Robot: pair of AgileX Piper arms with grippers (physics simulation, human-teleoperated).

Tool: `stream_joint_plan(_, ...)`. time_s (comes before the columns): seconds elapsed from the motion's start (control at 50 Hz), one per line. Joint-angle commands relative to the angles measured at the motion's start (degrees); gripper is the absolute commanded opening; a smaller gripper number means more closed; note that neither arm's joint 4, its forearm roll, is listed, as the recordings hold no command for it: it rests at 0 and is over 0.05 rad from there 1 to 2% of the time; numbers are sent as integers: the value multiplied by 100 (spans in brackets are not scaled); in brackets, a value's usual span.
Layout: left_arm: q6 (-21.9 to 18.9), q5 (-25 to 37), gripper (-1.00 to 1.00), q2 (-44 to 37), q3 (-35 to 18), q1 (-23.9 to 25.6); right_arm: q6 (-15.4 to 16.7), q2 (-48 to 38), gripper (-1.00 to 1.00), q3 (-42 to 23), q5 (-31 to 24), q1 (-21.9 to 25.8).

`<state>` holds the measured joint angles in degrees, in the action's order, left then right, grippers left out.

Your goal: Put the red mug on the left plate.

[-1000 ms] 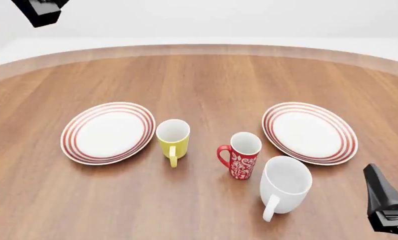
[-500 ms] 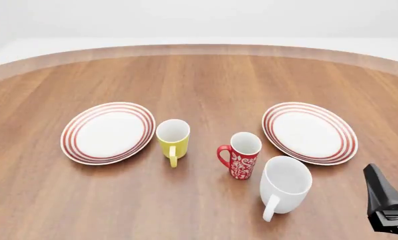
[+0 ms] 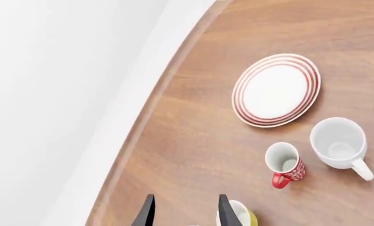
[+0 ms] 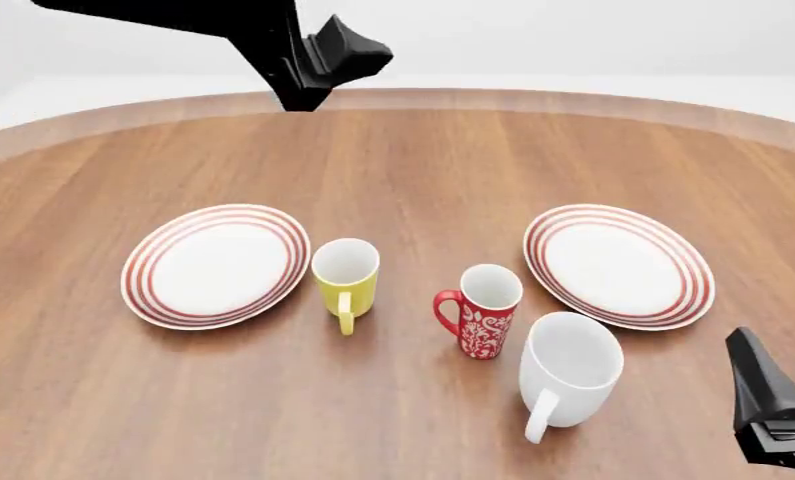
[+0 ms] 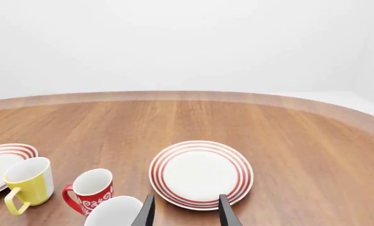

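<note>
The red mug (image 4: pixel 483 310) with a white floral pattern stands upright near the table's middle, handle toward the left; it also shows as red mug (image 3: pixel 285 163) and red mug (image 5: pixel 89 191). The left plate (image 4: pixel 216 264), white with red rings, lies bare left of the yellow mug; only its edge, left plate (image 5: pixel 1 164), shows in the right wrist view. My left gripper (image 4: pixel 320 60) hangs high over the table's far side, open and empty, as left gripper (image 3: pixel 185 214) confirms. My right gripper (image 4: pixel 768 400) sits low at the near right, right gripper (image 5: pixel 185 213) open and empty.
A yellow mug (image 4: pixel 345 277) stands between the left plate and the red mug. A larger white mug (image 4: pixel 569 370) sits just right of and nearer than the red mug. The right plate (image 4: pixel 619 265) lies bare. The table's curved far edge (image 4: pixel 411 98) runs behind.
The left arm, seen in the top left corner one second ago and gone half a second ago, now reaches across the top of the front view. Mugs, plates and right arm have not moved.
</note>
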<state>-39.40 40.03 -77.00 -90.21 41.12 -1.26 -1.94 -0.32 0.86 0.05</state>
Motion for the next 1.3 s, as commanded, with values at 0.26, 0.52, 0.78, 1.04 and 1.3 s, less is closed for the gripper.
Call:
stream_joint_plan(0.26,202,-252,100,-342,826,180,-1,-1,100,0,0,1)
stream_joint_plan(0.52,720,-99,100,-313,1271,538,2,0,100,0,0,2)
stream_joint_plan(0.78,920,-187,100,-473,1472,530,0,-2,100,0,1,1)
stream_joint_plan(1.04,1114,-477,100,-593,1741,665,0,-1,100,0,1,0)
stream_joint_plan(1.3,1226,-657,100,-803,1761,734,1,-1,100,0,1,0)
